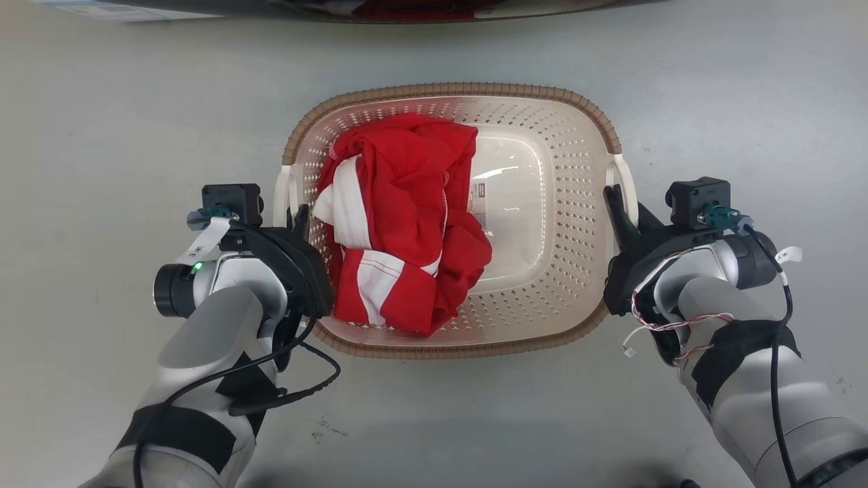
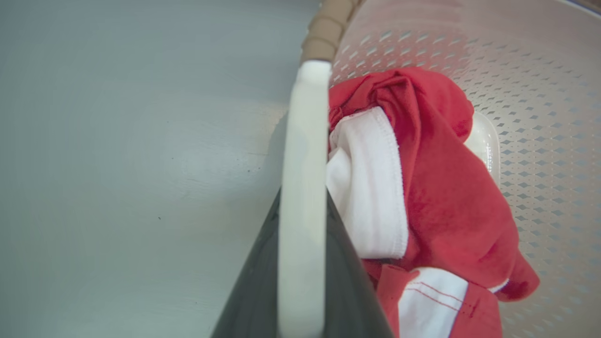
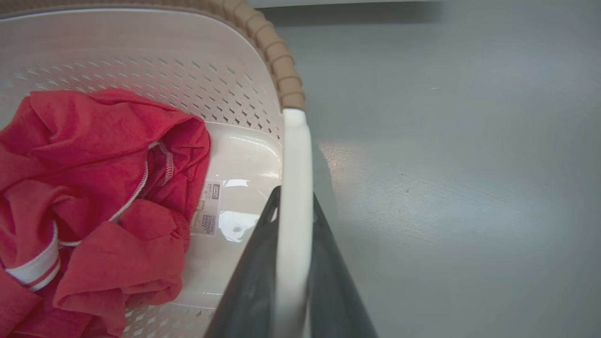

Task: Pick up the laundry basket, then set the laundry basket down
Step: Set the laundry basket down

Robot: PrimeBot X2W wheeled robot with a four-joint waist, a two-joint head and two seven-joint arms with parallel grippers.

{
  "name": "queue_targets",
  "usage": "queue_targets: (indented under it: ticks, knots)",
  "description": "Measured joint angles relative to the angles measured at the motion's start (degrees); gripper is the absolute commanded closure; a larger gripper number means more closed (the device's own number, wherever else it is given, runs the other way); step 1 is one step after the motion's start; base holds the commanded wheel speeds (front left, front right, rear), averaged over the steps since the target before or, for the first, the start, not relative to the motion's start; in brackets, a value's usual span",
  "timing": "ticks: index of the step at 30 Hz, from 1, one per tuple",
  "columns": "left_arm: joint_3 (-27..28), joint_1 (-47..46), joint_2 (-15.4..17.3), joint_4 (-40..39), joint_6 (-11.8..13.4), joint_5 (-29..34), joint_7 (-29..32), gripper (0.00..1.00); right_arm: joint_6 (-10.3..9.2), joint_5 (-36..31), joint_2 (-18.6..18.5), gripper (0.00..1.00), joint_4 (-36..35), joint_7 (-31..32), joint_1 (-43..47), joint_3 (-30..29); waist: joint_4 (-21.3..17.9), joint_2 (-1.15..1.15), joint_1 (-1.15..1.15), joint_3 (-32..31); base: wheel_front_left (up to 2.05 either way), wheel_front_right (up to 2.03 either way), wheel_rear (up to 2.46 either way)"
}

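Basket gripped at both sides, about to be let go
The cream-white plastic laundry basket, full of little holes and with a brown woven-look rim, was over the plain grey floor between the two arms; I could not tell if it was off the ground. The left gripper was squeezed onto its white plastic left handle, and the right gripper onto its white plastic right handle, with one dark finger on each side of the loop. Holding both sides likely kept it flat, so the crumpled red and white shirt would not tip out
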Motion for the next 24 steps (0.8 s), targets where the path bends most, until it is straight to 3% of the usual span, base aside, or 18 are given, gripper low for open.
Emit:
queue_targets:
  ticks: [17,18,19,20,21,22,23,24]
  knots:
    - [-0.4,-0.8,-0.2,1.3,-0.6,0.0,0.0,1.0,0.48,0.0,0.2,1.0,1.2,-0.1,-0.6,0.3,0.1,0.0,0.01,-0.2,0.0,0.0,0.0]
    - [-0.4,-0.8,-0.2,1.4,-1.0,-0.1,0.0,1.0,0.49,0.0,0.2,0.87,1.2,-0.1,-0.6,0.4,0.1,0.0,0.0,-0.3,0.0,0.0,0.0]
    - [-0.4,-0.9,-0.2,1.4,-0.9,-0.1,0.0,1.0,0.56,-0.2,0.2,0.58,1.2,-0.1,-0.8,0.8,0.1,0.0,0.0,-0.4,0.0,0.0,0.0]
    - [-0.6,-1.0,-0.1,1.5,-0.9,-0.1,0.0,0.91,0.79,-1.0,0.1,0.03,1.2,0.0,-0.8,1.4,0.2,0.0,0.0,-0.4,0.0,0.0,0.0]
    - [-0.5,-1.1,0.0,1.6,-0.9,-0.1,0.1,0.82,1.0,-1.4,0.1,0.0,1.3,0.0,-0.8,1.8,0.2,0.0,0.0,-0.5,0.0,0.0,0.0]
    - [-0.4,-1.2,0.2,1.6,-0.9,-0.3,0.1,0.37,1.0,-1.4,0.0,0.0,1.3,0.0,-0.8,2.0,0.2,0.0,0.0,-0.5,0.0,0.0,0.0]
    - [-0.4,-1.3,0.4,1.6,-0.9,-0.5,0.1,0.0,1.0,-1.4,-0.1,0.0,1.3,0.0,-0.8,2.0,0.3,0.0,0.01,-0.6,0.0,0.0,0.0]
    - [-0.3,-1.3,0.5,1.6,-0.9,-0.5,0.1,0.0,1.01,-1.4,-0.1,0.0,1.3,0.0,-0.8,2.1,0.3,0.0,0.01,-0.7,0.0,0.0,0.0]
